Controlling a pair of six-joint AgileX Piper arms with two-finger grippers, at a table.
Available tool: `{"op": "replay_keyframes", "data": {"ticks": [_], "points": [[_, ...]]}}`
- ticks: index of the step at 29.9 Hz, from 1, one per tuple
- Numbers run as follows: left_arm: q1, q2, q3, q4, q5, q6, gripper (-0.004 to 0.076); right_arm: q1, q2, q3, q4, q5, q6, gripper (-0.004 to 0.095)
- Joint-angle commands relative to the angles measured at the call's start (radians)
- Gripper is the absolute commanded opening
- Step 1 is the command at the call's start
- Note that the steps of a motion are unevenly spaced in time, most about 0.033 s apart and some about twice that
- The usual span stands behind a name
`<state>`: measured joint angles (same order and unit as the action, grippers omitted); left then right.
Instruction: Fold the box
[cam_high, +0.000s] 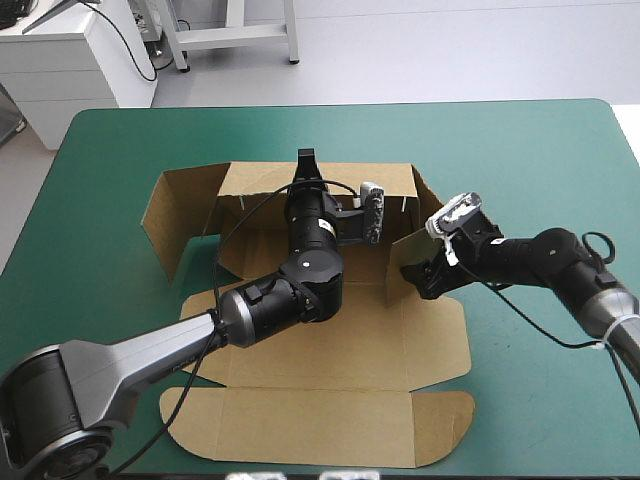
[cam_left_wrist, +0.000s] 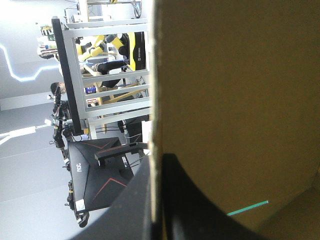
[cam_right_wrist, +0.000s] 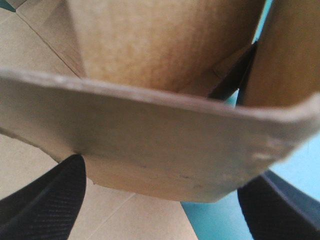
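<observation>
Wall-raising in hand: brown box (cam_high: 330, 350) sits mid-table, lid (cam_high: 300, 430) flat toward 6 o'clock. Left gripper (cam_high: 305, 158) pinches the back wall (cam_high: 260, 185) at 12 o'clock, nearly closed on the board. Right gripper (cam_high: 422, 272), fingers (cam_right_wrist: 50, 205) spread wide and holding nothing, is against the 3 o'clock side wall (cam_high: 405, 262). Next move likely calls for tucking that wall inward. The high view shows the grips, and it alone shows the layout.

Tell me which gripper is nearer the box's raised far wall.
Left. The left gripper is shut on the far wall; the right gripper stands open around the raised right flap.
</observation>
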<state>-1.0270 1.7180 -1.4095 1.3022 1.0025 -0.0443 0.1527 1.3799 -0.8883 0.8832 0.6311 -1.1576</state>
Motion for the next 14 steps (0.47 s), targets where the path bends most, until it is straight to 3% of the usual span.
{"op": "replay_keyframes", "data": {"ticks": [1, 14], "points": [[0.001, -0.05, -0.033, 0.063, 0.013, -0.014, -0.0001, 0.063, -0.034, 0.0, 0.063, -0.168, -0.026, 0.0768], [0.001, -0.05, -0.033, 0.063, -0.03, -0.007, -0.0001, 0.21, -0.034, 0.004, 0.165, -0.384, -0.026, 0.0767]]}}
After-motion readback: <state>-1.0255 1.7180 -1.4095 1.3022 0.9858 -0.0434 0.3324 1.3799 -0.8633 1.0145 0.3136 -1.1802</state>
